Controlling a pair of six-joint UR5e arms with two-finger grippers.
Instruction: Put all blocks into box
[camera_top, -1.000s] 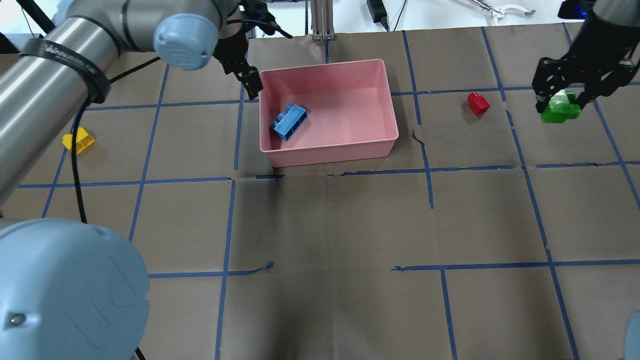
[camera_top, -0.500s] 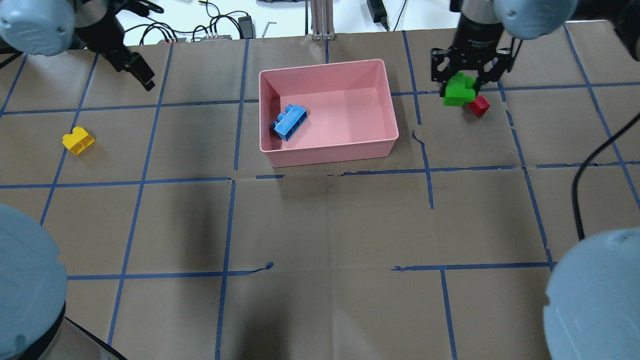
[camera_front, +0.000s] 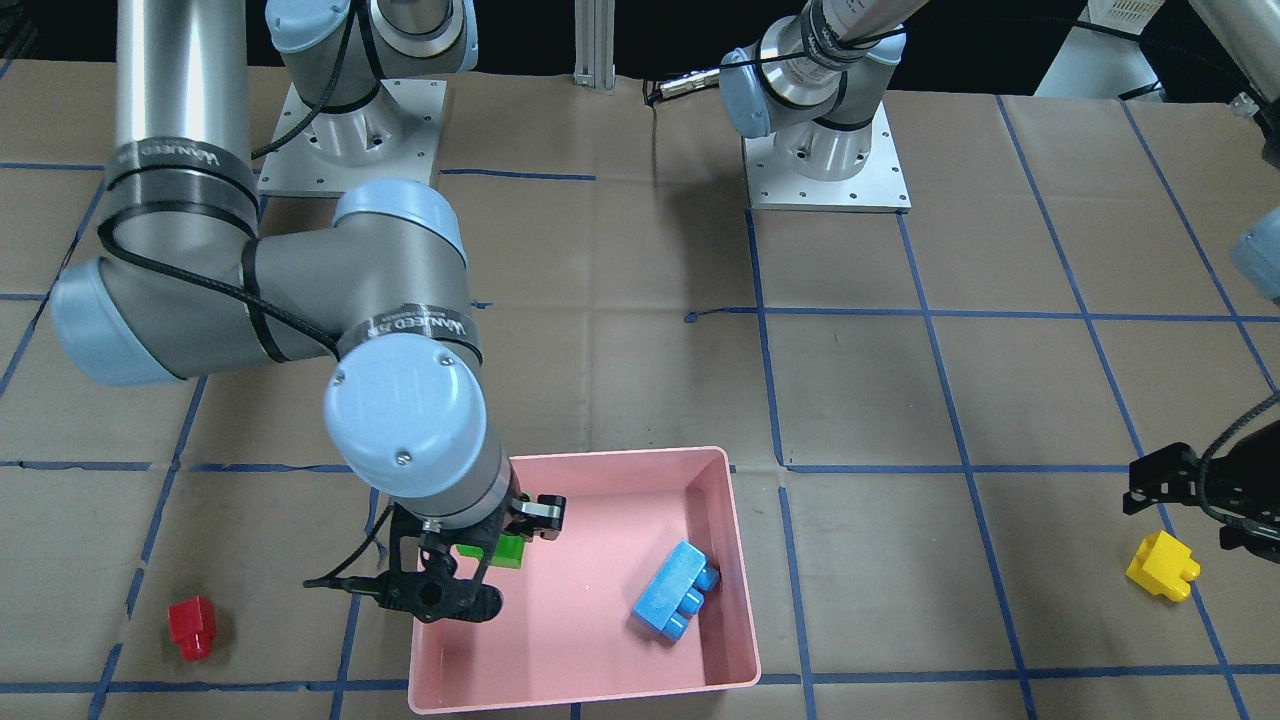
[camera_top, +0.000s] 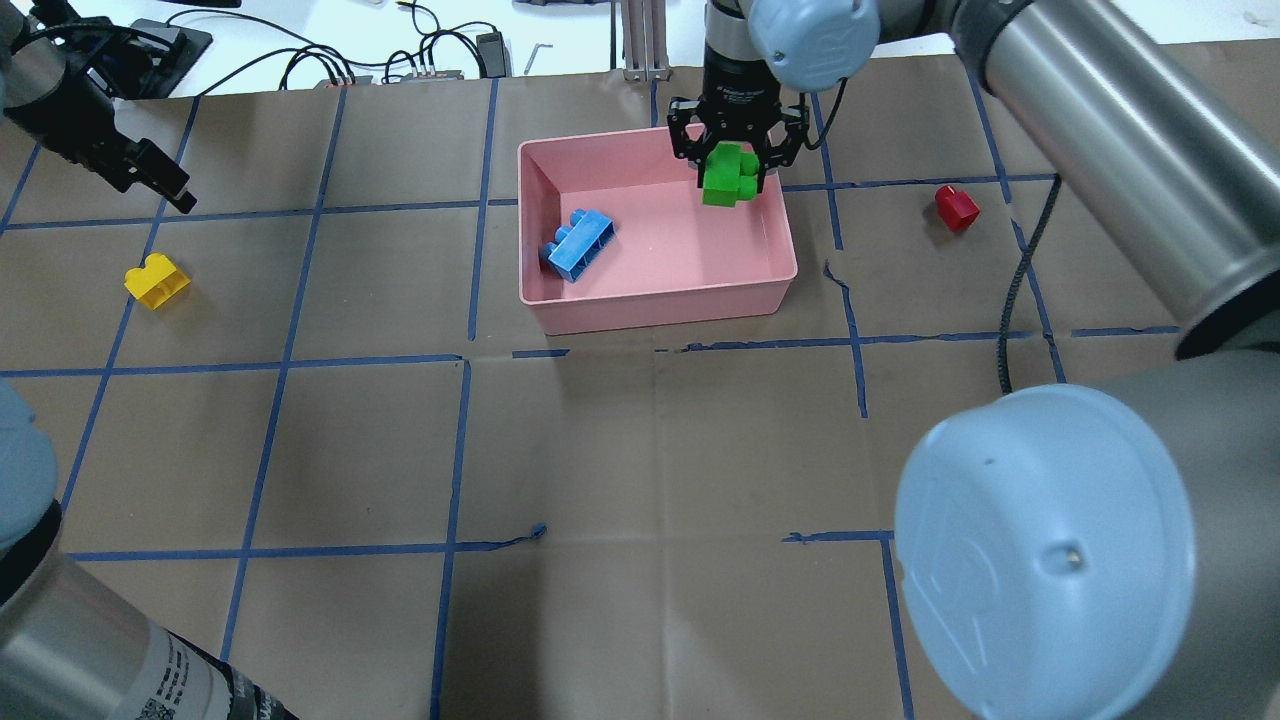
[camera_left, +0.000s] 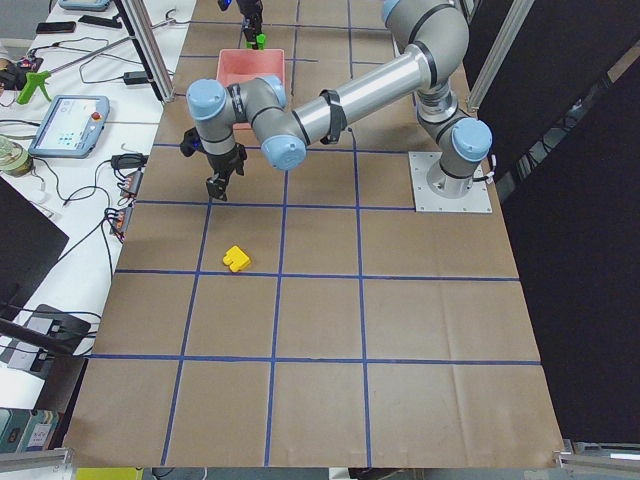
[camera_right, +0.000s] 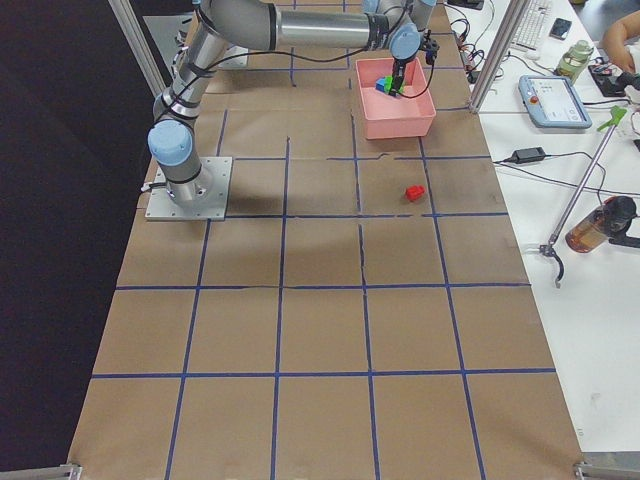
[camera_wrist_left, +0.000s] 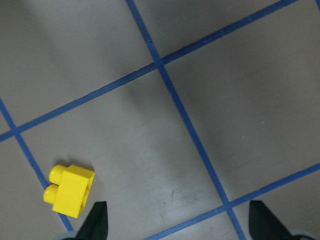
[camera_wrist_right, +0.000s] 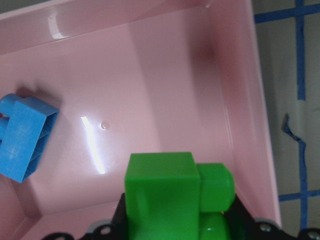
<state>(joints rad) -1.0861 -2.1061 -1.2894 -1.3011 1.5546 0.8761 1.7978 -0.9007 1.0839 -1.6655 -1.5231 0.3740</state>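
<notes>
My right gripper (camera_top: 737, 160) is shut on the green brick (camera_top: 728, 176) and holds it above the far right corner of the pink box (camera_top: 660, 300). The green brick also shows in the right wrist view (camera_wrist_right: 170, 195) and the front view (camera_front: 497, 549). The light blue brick (camera_top: 578, 243) lies inside the box at its left side. The red brick (camera_top: 956, 206) stands on the table right of the box. The yellow brick (camera_top: 157, 280) lies far left. My left gripper (camera_top: 160, 182) is open and empty, above and just beyond the yellow brick (camera_wrist_left: 70, 189).
The table is brown paper with a blue tape grid (camera_top: 460, 360). Cables and small devices (camera_top: 430, 60) lie beyond the far edge. The two arm bases (camera_front: 825, 150) stand on metal plates at the robot's side.
My right gripper has carried the green brick left, from beside the red brick to over the box. My left gripper has moved left toward the yellow brick.
</notes>
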